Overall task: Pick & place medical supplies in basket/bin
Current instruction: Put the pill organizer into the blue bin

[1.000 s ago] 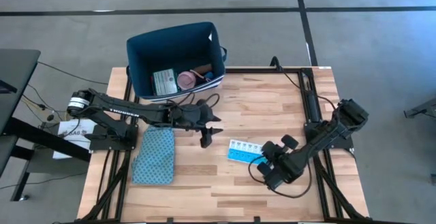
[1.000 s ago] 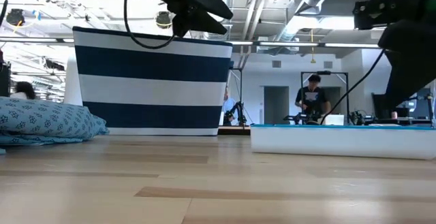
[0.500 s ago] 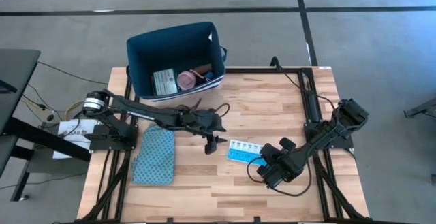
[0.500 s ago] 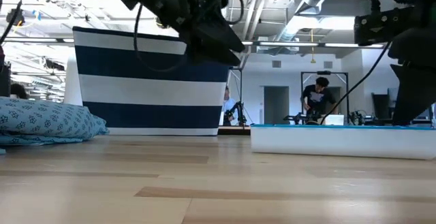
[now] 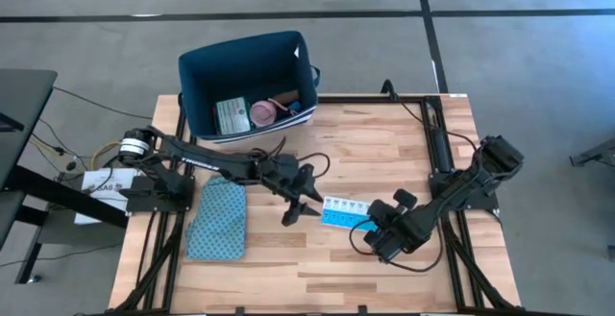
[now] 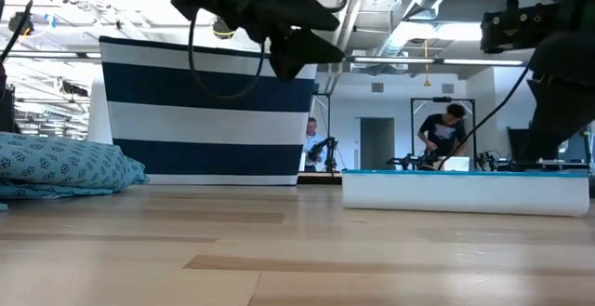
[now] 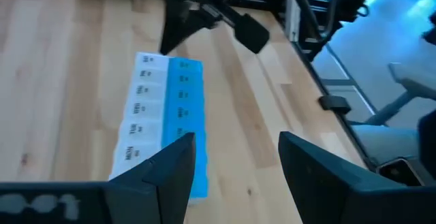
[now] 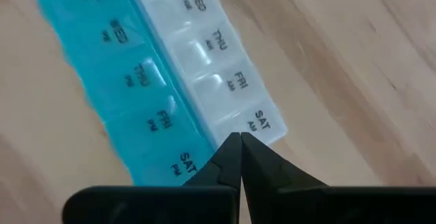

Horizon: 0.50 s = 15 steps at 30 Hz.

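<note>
The wooden table (image 5: pixel 384 143) fills the middle of the high view, and the dark navy bin (image 5: pixel 192 76) sits at its upper left edge with a green-white flat box (image 5: pixel 231 116), a pink disc (image 5: pixel 261 114) and a brown block (image 5: pixel 284 98) lying inside. Lower left on the table lies a blue patterned cloth pouch (image 5: pixel 217 220). The left arm reaches across from the left, its left gripper (image 5: pixel 296 207) held above the wood with the two fingers (image 7: pixel 170 169) spread apart and empty, just beside the light blue pill organiser strip (image 5: pixel 344 213). That strip lies flat, right of centre. The right gripper (image 5: pixel 378 228) sits at the strip's right end, fingers (image 8: pixel 231 159) pinched together at its SAT compartment, holding nothing.
</note>
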Motion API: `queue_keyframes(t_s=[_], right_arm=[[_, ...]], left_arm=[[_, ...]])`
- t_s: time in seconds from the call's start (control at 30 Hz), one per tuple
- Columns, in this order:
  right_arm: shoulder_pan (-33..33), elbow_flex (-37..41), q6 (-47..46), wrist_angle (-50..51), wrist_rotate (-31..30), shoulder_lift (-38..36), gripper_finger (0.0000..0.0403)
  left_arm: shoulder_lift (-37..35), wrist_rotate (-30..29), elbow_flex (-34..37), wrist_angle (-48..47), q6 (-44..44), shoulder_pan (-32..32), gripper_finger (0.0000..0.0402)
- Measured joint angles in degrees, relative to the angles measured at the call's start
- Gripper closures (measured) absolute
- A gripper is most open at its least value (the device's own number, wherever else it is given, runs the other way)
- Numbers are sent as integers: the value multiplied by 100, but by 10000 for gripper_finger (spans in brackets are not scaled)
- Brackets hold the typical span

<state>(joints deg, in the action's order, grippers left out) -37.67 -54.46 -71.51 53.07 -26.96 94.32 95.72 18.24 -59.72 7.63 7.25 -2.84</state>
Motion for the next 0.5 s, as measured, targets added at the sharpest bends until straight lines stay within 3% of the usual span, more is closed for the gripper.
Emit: queue_keyframes(t_s=[0.17,0.33,0.5], right_arm=[[-8,-2,-45,108,-450,-142,403],[200,113,-6,66,1,-43,403],[203,143,-40,-31,11,-47,403]], left_arm=[[0,-100,0,-84,75,-55,202],[0,-126,0,-100,383,-108,202],[0,-230,0,-210,181,-214,202]])
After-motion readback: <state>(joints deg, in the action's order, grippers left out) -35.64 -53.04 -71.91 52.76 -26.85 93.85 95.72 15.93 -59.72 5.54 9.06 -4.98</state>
